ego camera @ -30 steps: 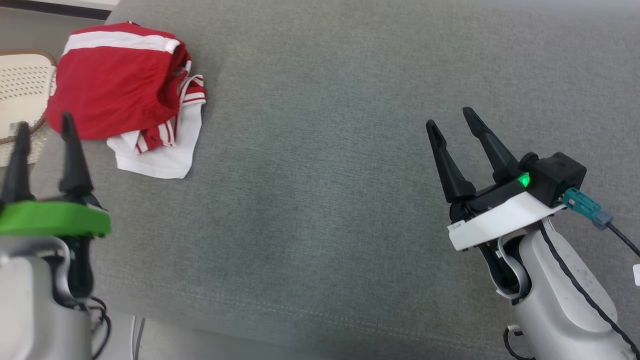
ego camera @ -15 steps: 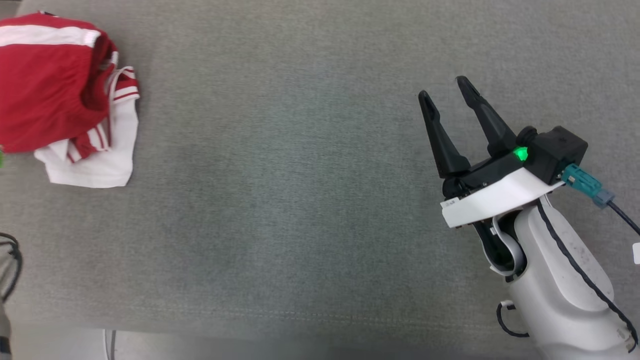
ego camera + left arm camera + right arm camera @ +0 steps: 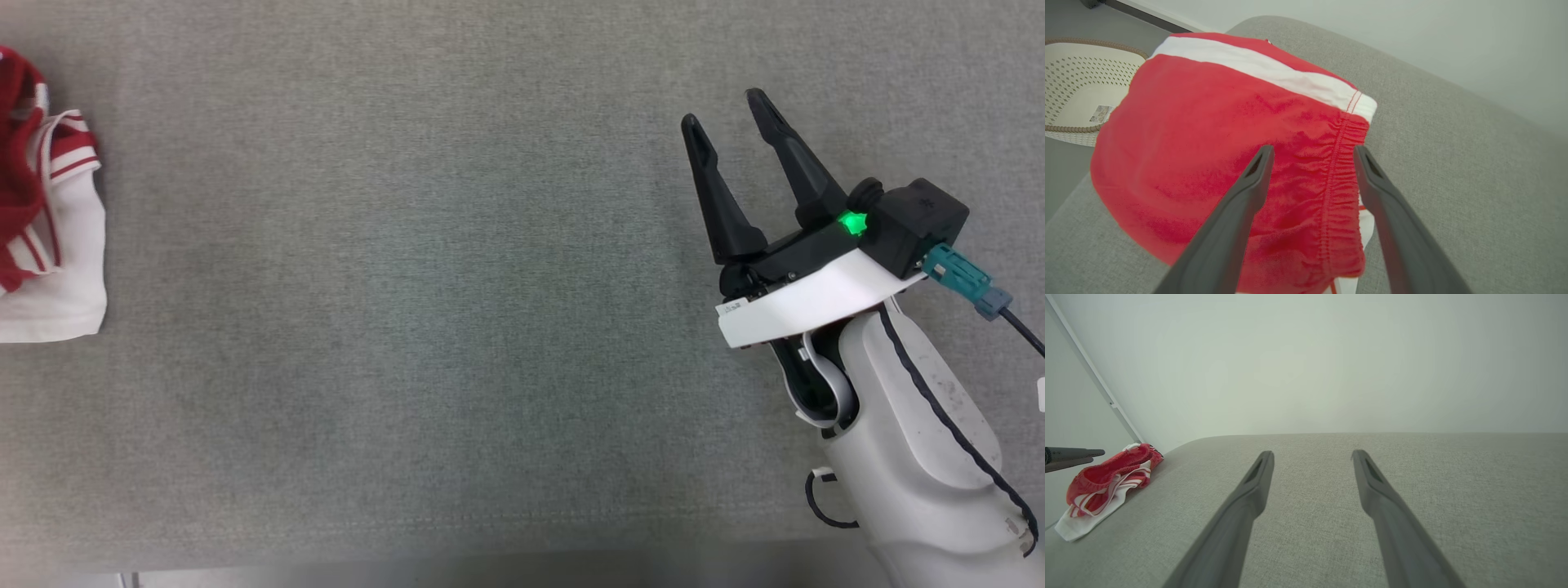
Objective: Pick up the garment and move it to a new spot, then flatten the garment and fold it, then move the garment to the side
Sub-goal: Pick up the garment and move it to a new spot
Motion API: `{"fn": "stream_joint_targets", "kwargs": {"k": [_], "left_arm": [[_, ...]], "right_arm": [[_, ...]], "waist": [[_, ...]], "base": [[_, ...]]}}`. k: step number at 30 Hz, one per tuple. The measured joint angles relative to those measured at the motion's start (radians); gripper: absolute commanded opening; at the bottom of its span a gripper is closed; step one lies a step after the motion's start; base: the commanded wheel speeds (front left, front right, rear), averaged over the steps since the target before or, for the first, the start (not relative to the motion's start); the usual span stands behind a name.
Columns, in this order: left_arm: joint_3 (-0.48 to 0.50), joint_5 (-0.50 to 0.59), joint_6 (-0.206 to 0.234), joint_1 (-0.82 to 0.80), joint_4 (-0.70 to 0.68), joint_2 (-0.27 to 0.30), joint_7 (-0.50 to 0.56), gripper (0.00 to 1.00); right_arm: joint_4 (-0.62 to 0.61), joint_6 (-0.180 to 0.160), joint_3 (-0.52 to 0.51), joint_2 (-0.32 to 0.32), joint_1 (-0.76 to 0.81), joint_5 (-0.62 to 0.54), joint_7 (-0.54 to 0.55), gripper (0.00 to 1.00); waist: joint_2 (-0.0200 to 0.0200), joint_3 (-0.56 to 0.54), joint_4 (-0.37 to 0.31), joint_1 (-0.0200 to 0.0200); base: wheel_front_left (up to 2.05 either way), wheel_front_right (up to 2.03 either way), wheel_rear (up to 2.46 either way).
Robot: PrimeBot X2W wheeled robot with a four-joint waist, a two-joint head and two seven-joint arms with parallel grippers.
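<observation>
Panned right over the last second, going by the head view, so no real shift of the stuff itself, just the garment [image 3: 57, 269] now clipped by that view's left edge instead of sitting whole near the top-left. Still a crumpled red-and-white heap near the left end of the grey bench [image 3: 408, 286], red part with a white band on top, white striped bit poking out underneath. Left hand [image 3: 1313, 149] hanging right over the red cloth, jaws spread wide either side of the gathered seam, nothing pinched between them; can't tell whether touching the fabric or just above it. Right hand [image 3: 722, 108] well apart from the garment, over on the right side of the bench, also wide open and empty, pointing off toward the pale wall [image 3: 1306, 355]. Also spotted a white perforated basket [image 3: 1069, 81] past the bench edge, just beside the garment's end, lower than the bench top.
</observation>
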Motion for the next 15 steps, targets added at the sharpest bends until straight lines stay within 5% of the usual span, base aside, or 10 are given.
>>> {"fn": "stream_joint_targets", "kwargs": {"k": [12, 13, 14, 15], "left_arm": [[-0.080, 0.111, 0.026, -0.033, 0.128, 0.064, 0.128, 1.00], [-0.085, 0.113, 0.026, -0.044, 0.141, 0.066, 0.141, 0.89], [-0.085, 0.113, 0.026, -0.044, 0.141, 0.066, 0.141, 0.49], [-0.092, 0.113, 0.026, -0.050, 0.147, 0.066, 0.151, 0.28]], "right_arm": [[0.000, 0.000, -0.007, 0.003, -0.016, 0.000, 0.000, 1.00], [0.000, 0.000, -0.007, 0.004, -0.017, 0.000, 0.000, 1.00], [0.000, 0.000, -0.007, 0.004, -0.017, 0.000, 0.000, 1.00], [0.000, 0.000, -0.007, 0.004, -0.017, 0.000, 0.000, 1.00]], "waist": [[0.0000, 0.036, -0.041, 0.0000], [0.0000, 0.036, -0.042, 0.0000], [0.0000, 0.036, -0.042, 0.0000], [0.0000, 0.035, -0.042, 0.0000]], "base": [[0.00, 0.00, 0.00], [0.00, 0.00, 0.00], [0.00, 0.00, 0.00], [0.00, 0.00, 0.00]]}}
